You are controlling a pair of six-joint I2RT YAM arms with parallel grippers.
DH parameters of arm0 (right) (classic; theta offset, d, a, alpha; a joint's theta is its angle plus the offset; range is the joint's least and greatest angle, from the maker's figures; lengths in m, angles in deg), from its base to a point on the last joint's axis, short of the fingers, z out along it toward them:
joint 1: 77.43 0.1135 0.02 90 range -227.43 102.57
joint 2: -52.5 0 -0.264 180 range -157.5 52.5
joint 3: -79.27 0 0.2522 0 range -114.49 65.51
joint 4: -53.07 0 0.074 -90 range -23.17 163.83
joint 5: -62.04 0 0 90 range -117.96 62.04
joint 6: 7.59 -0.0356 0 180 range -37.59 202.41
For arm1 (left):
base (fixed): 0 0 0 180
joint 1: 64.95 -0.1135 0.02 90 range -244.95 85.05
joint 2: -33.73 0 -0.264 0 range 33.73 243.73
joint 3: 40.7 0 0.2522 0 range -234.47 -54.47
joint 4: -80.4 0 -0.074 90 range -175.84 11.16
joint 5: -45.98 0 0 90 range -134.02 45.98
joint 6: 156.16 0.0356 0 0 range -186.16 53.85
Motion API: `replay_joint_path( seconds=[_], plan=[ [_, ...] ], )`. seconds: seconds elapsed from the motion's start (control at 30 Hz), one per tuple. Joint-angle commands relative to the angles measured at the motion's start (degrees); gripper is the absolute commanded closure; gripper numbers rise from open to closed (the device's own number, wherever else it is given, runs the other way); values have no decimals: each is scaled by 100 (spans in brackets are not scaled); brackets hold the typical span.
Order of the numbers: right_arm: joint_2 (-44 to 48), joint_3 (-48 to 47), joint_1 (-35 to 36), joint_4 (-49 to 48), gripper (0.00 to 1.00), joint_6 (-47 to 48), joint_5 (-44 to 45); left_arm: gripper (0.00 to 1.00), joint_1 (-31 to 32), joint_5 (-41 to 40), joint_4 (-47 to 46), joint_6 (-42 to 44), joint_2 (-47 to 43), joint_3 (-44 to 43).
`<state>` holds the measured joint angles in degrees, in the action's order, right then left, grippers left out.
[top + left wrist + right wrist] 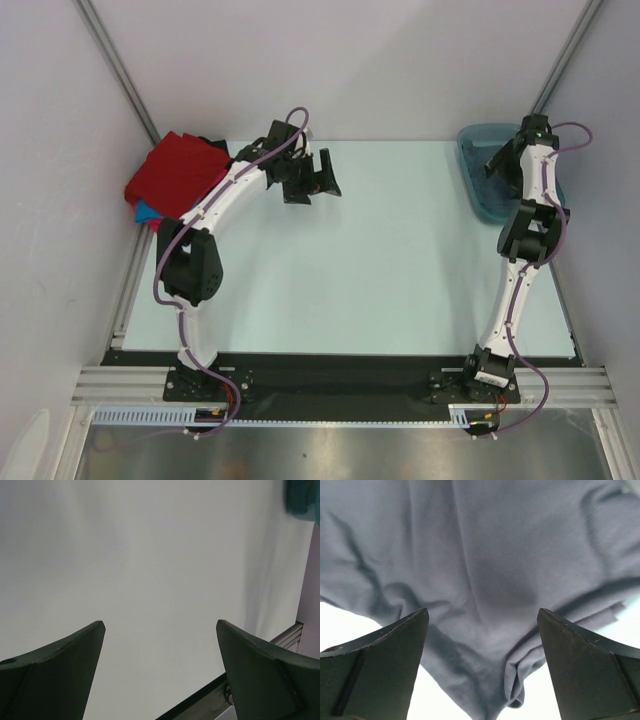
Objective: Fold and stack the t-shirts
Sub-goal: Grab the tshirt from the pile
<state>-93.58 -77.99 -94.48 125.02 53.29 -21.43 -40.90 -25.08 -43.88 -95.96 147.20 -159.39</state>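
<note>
Top external view: two arms bolted at the near edge of a pale desk (380,270), one to each side.
Stack: at the far left corner of the desk, a red shirt (178,168) lies on top; an edge of a blue shirt (148,211) peeks out beneath it at the near side, and a bit of dark cloth shows at the far side.
Left arm: (215,205) rises from its base, bends at a dark joint at the desk's left edge, then slants away and to the right, passing just beside the stack.
Left claw: (312,180) hangs over bare desk to the right of the stack, apart from the shirts, pointing right.
Left claw state: released; in the left wrist view both fingers stand wide (160,625) with only plain desk between them.
Tub: teal, at the far right corner (472,180); a corner of it shows at the top right of the left wrist view.
Right arm: (510,300) climbs from its base along the right edge, folds at a dark joint, and bends over the tub.
Right claw: (503,163) is poised above the tub, pointing down.
Right claw state: released; fingers spread wide (482,611), gripping nothing.
Grey shirt: crumpled and creased (495,555), lying directly under the right claw and filling most of the right wrist view; whether the fingertips touch it cannot be told.
</note>
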Motion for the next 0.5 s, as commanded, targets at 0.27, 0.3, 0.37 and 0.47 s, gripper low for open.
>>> replay_joint_path(
  seconds=[0.27, 0.3, 0.37, 0.47],
  plan=[
    [-325, 156, 159, -28, 39, -164, -178, 0, -41, 136, 234, 229, -9, -239],
    [-307, 173, 185, -36, 43, -129, -169, 0, -41, 136, 243, 221, -18, -239],
    [-254, 217, 229, -115, 60, -102, -169, 0, -41, 145, 243, 220, -9, -230],
    [-88, 217, 282, -159, 87, -6, -38, 0, -41, 180, 217, 194, 0, -221]
  ],
)
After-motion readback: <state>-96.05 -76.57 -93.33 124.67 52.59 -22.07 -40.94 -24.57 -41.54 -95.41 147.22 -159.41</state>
